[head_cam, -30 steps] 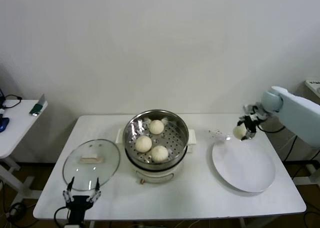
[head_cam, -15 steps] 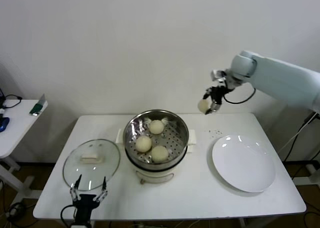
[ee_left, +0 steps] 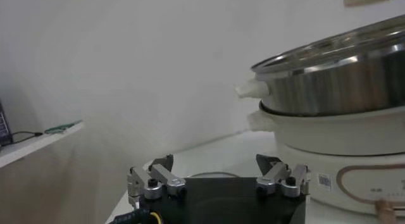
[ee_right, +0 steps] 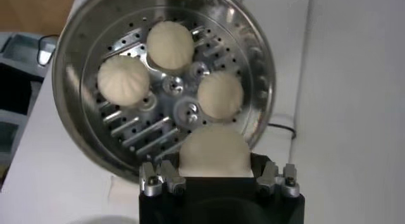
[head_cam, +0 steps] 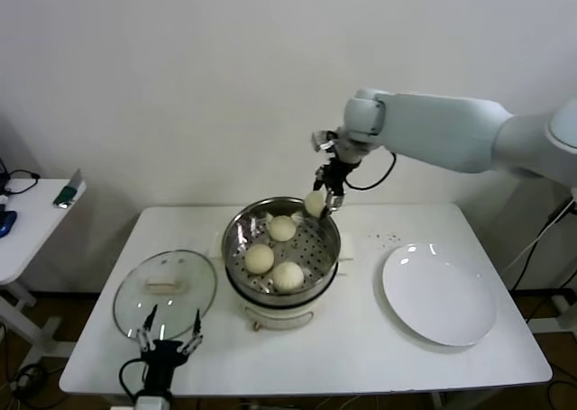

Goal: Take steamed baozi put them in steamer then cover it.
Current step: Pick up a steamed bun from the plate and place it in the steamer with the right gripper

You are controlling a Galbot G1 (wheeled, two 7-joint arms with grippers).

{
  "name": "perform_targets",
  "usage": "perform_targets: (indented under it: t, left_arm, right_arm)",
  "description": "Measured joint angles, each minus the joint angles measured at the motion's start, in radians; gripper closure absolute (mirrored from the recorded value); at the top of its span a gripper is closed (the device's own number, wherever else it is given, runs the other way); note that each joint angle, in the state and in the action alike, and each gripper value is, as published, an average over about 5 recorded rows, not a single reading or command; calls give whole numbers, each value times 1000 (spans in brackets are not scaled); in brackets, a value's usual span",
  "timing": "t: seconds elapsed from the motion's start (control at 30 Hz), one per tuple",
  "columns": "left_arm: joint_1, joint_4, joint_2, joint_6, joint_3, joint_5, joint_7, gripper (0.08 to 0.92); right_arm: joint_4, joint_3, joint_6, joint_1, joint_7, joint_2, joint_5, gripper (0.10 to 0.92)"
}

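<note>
The steel steamer [head_cam: 236, 248] stands mid-table on its white base and holds three cream baozi [head_cam: 259, 259] on the perforated tray [ee_right: 145, 127]. My right gripper [head_cam: 319, 202] hangs over the pot's back right rim, shut on a fourth baozi [ee_right: 214, 151]. Three buns [ee_right: 169, 45] lie below it in the right wrist view. The glass cover [head_cam: 165, 293] with its cream handle lies flat on the table left of the steamer. My left gripper [head_cam: 169, 331] is open at the table's front left edge, just in front of the cover, with nothing between its fingers [ee_left: 161, 171].
A bare white plate [head_cam: 439, 293] lies right of the steamer. A small side table [head_cam: 27, 221] with a few objects stands to the far left. The steamer's side [ee_left: 329, 92] fills the left wrist view's right half.
My right arm has carried the baozi up from above the plate and leftward, then down over the steamer's back rim. The left gripper has shifted slightly right near the cover.
</note>
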Motion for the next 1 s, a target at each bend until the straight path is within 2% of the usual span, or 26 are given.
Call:
perform_targets:
  t: [0.77,1.0]
  left_arm:
    - [-15,13,27,1,-19,-36,2,177]
    - [-16,12,26,4,-17,-36,2,177]
  right_arm:
    - [-3,-61,-23,-101,26,88,-12,300]
    - [-2,-62,-26,-103,23,90,-26,211]
